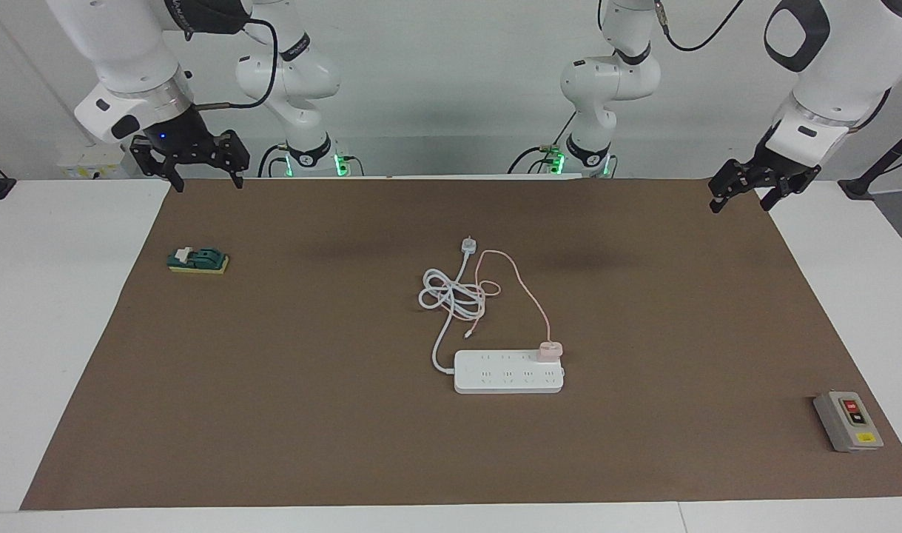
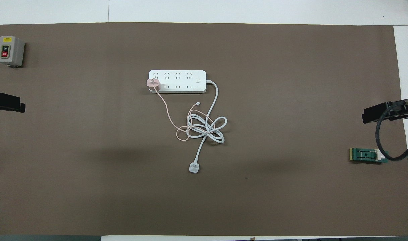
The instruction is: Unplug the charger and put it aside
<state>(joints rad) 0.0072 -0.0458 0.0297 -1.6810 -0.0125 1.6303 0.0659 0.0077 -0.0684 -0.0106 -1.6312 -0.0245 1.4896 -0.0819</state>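
The pale-pink charger is plugged into the white power strip at mid-table, in the strip's left-arm end, in the socket row nearer the robots. It also shows in the overhead view, on the strip. Its thin pink cable runs toward the robots and loops by the strip's coiled white cord. My right gripper hangs open and empty over the mat's edge at the right arm's end. My left gripper hangs open and empty over the mat's edge at the left arm's end. Both wait, well away from the charger.
The strip's white plug lies unplugged, nearer the robots than the coil. A green switch block sits at the right arm's end. A grey on/off switch box sits at the left arm's end, farther from the robots. A brown mat covers the table.
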